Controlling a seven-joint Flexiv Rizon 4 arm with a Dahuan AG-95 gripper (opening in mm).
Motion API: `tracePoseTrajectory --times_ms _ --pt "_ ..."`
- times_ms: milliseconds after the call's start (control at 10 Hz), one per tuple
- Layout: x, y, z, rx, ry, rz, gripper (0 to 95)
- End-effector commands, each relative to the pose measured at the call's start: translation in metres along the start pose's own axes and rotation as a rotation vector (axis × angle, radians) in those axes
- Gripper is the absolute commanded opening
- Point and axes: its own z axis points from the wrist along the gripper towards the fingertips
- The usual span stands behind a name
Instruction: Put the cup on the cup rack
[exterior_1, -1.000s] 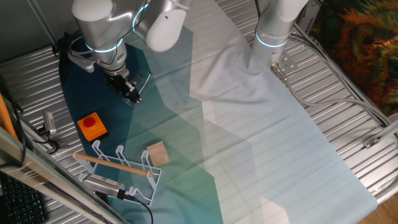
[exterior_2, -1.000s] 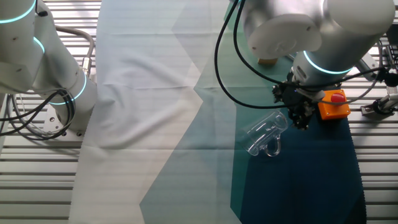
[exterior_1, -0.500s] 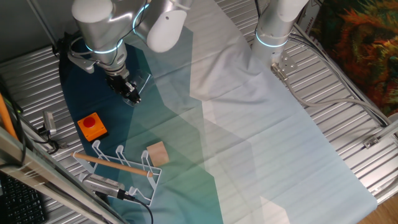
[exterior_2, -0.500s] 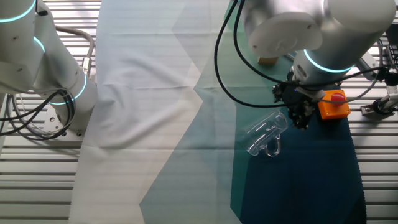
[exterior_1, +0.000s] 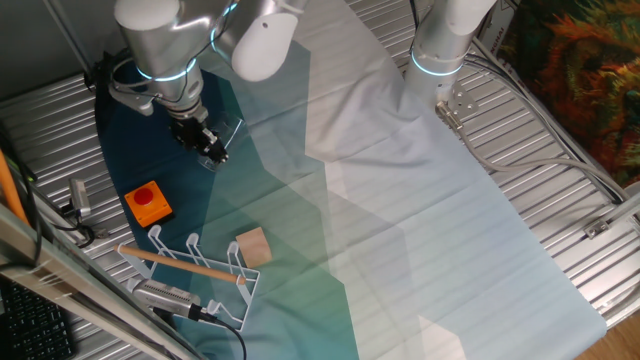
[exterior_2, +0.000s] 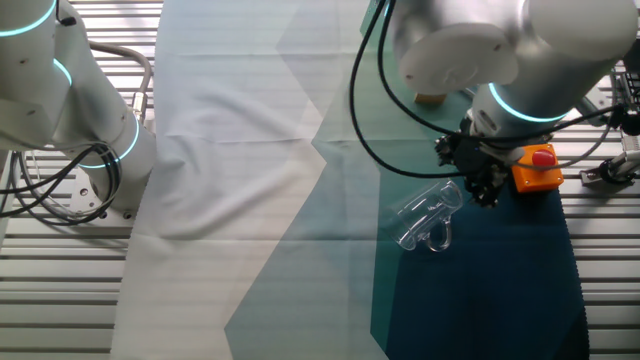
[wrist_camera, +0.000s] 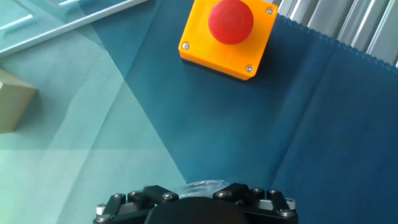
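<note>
1. The cup (exterior_2: 430, 215) lay tipped on the dark blue cloth (exterior_2: 480, 280), gripper (exterior_2: 484, 193) at its rim; whether the fingers pinched it, I couldn't tell.
2. Only one fixed view showed the cup rack (exterior_1: 190, 265), near the wooden block (exterior_1: 252, 246).
3. The hand view showed the orange button box (wrist_camera: 229, 37).

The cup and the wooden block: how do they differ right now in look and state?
The cup is clear glass and hard to make out; the wooden block is tan and opaque. The cup has a side handle and lies tilted at the gripper, whose fingertips are at its rim; the block is a plain cube sitting free beside the cup rack. The cup is over the dark blue cloth, the block on the lighter teal part. Both are off the rack.
</note>
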Motion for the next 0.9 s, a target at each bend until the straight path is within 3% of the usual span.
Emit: tracePoseTrajectory --times_ms 100,500,900 --pt "0.000 0.000 0.001 0.053 0.032 0.095 76.0" --pt "0.000 0.000 0.001 0.044 0.029 0.095 76.0" --pt "-0.012 -0.002 0.009 0.030 0.053 0.092 76.0"
